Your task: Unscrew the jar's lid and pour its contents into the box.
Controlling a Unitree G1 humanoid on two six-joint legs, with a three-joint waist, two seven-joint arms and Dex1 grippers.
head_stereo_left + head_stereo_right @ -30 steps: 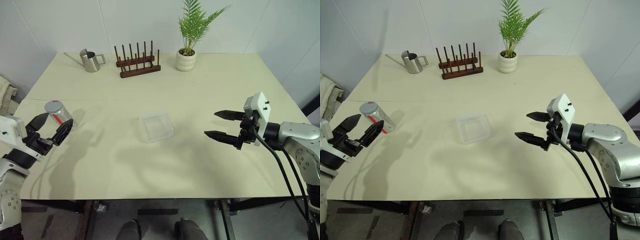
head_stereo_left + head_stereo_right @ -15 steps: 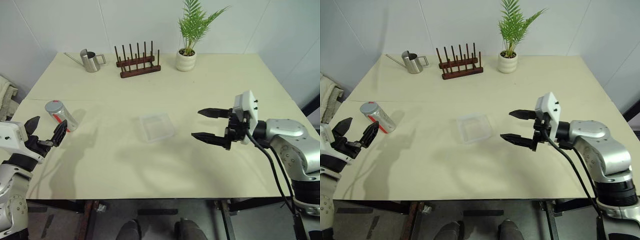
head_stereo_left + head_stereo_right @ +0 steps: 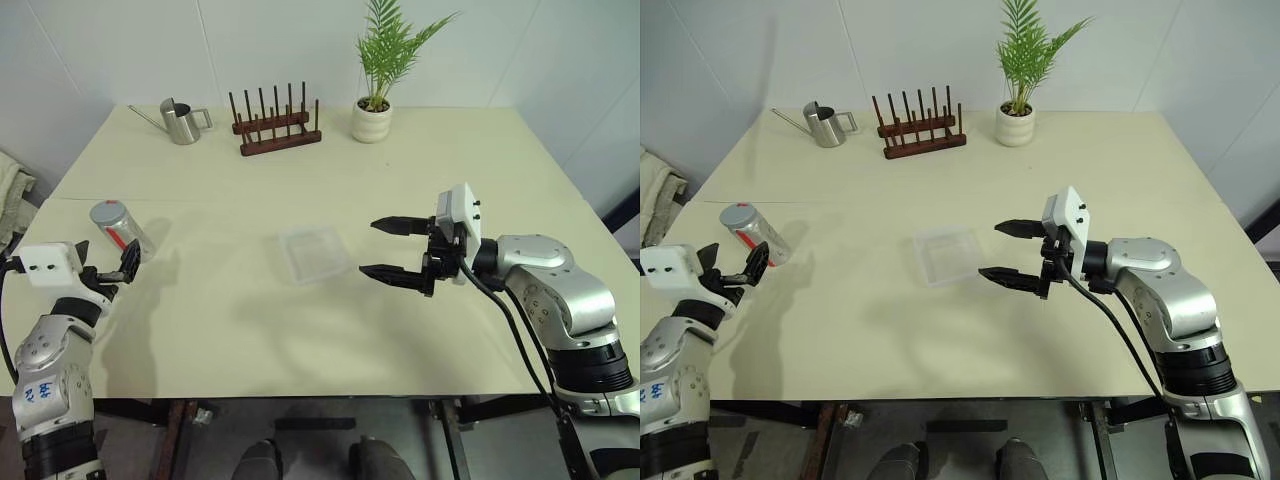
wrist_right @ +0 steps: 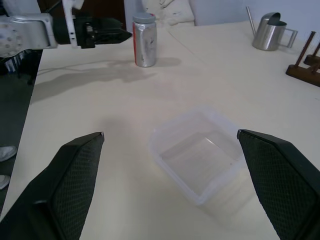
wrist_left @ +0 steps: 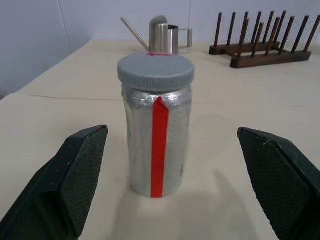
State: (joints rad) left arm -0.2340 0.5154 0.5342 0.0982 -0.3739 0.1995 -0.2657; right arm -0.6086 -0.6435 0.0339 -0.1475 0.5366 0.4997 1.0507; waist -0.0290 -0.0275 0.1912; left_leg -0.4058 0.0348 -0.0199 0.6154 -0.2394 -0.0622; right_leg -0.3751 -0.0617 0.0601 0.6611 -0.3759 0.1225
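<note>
The jar (image 3: pixel 119 229) stands upright near the table's left edge, silvery with a red stripe (image 5: pixel 159 145), and the grey lid (image 5: pixel 156 70) sits on it. The contents are hidden inside. My left gripper (image 3: pixel 735 262) is open just on the near side of the jar; its fingers (image 5: pixel 82 165) stand wide on either side without touching it. The clear box (image 3: pixel 313 254) lies empty at the table's middle. Just right of the box hovers my right gripper (image 3: pixel 370 248), open and pointing left at it, with nothing between its fingers.
Along the far edge stand a steel watering can (image 3: pixel 181 122), a dark wooden peg rack (image 3: pixel 278 131) and a potted plant (image 3: pixel 373 108). The pale table (image 3: pixel 450 170) is bare around the box and jar. A folded cloth (image 3: pixel 10 190) lies off the left side.
My left gripper has sunk and come in low in front of the jar, still open. The right gripper has slid left toward the box. Jar and box have not moved.
</note>
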